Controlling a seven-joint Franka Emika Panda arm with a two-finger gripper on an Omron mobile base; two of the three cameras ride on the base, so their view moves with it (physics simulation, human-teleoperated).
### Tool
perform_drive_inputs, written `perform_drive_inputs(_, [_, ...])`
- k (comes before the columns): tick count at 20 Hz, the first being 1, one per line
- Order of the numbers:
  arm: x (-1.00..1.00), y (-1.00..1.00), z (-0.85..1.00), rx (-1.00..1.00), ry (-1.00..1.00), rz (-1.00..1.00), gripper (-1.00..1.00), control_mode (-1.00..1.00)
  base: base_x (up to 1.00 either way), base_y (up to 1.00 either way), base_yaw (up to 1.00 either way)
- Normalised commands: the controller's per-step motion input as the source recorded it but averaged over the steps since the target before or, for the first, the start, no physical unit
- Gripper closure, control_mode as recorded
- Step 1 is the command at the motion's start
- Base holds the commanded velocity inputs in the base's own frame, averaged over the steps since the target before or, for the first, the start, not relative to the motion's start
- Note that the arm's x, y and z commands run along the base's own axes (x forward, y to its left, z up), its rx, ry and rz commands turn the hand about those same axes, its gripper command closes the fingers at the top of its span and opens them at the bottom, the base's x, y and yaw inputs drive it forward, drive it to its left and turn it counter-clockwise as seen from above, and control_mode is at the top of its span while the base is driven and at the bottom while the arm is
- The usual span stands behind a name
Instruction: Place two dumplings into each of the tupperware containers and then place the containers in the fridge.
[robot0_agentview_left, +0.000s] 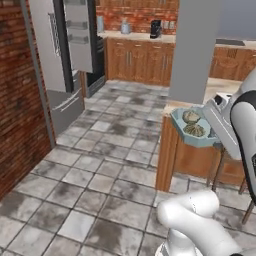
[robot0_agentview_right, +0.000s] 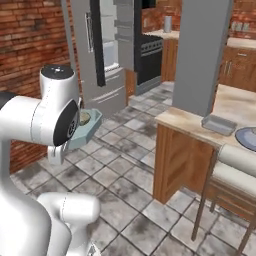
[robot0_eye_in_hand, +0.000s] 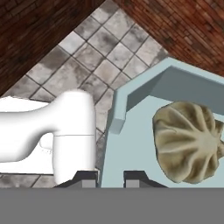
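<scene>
Hand view: fingers (robot0_eye_in_hand: 85, 179) pinch the near rim of the teal tupperware container (robot0_eye_in_hand: 131, 148), one dumpling (robot0_eye_in_hand: 188, 142) inside. Left base view: container (robot0_agentview_left: 200, 139) held aloft, two dumplings (robot0_agentview_left: 194, 130). Beyond, fridge (robot0_agentview_left: 62, 65), door open.

A coffee machine (robot0_agentview_left: 155, 28) stands on the far wooden counter (robot0_agentview_left: 140, 37).

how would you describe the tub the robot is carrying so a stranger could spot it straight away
Start at the wooden counter beside the grey pillar. Off its corner, over the tiled floor, the arm's fingers pinch the rim of a pale teal tub with clipped corners. It holds two creased beige dumplings, unlike the grey tub that sits on the counter.
</scene>
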Motion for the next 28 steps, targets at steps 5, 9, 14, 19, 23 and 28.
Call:
perform_drive_inputs(5, [0.00,0.00,0.00,0.00,0.00,0.00,1.00,1.00,0.73,1.00,-0.17])
perform_drive_inputs(9, [0.00,0.00,0.00,0.00,0.00,0.00,1.00,1.00,0.55,1.00,-0.46])
perform_drive_inputs(14, [0.00,0.00,0.00,0.00,0.00,0.00,1.00,1.00,0.60,1.00,-0.52])
perform_drive_inputs(19, [0.00,0.00,0.00,0.00,0.00,0.00,1.00,1.00,0.82,0.97,-0.50])
perform_drive_inputs(23, [0.00,0.00,0.00,0.00,0.00,0.00,1.00,1.00,0.96,0.46,-0.36])
perform_drive_inputs(28, [0.00,0.00,0.00,0.00,0.00,0.00,1.00,1.00,1.00,0.04,-0.20])
